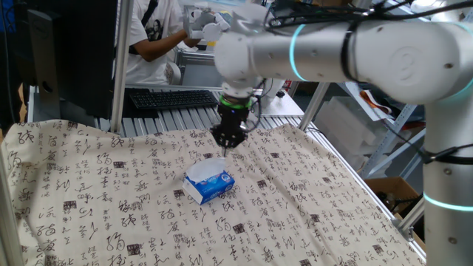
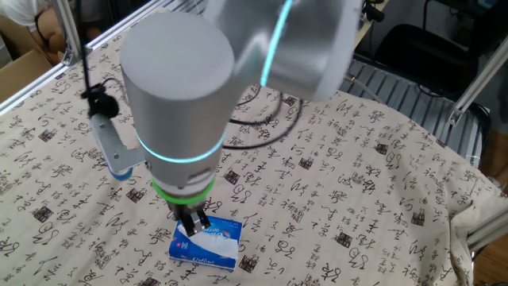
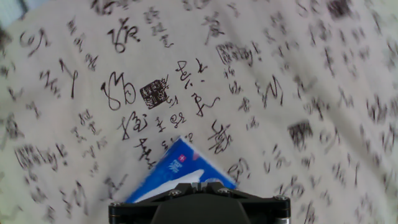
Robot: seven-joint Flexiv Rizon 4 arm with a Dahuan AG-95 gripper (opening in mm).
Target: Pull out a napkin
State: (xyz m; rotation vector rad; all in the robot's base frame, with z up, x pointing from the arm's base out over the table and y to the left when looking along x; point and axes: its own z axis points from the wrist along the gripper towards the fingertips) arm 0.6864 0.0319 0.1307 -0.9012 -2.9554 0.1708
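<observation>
A blue and white tissue pack (image 1: 212,188) lies on the printed cloth near the middle of the table. It also shows in the other fixed view (image 2: 208,243) and at the bottom of the hand view (image 3: 180,169). A white napkin (image 1: 205,169) stands up out of the pack's top. My gripper (image 1: 226,146) hangs just above the pack, pointing down, with its fingers (image 2: 193,225) close together and a bit of white napkin pinched between them. In the hand view the gripper (image 3: 180,186) covers the pack's opening.
The table is covered by a cream cloth (image 1: 310,192) with black characters. A person (image 1: 159,37) and a keyboard (image 1: 174,98) are behind the far edge. Aluminium frame posts (image 1: 118,66) stand at the back corners.
</observation>
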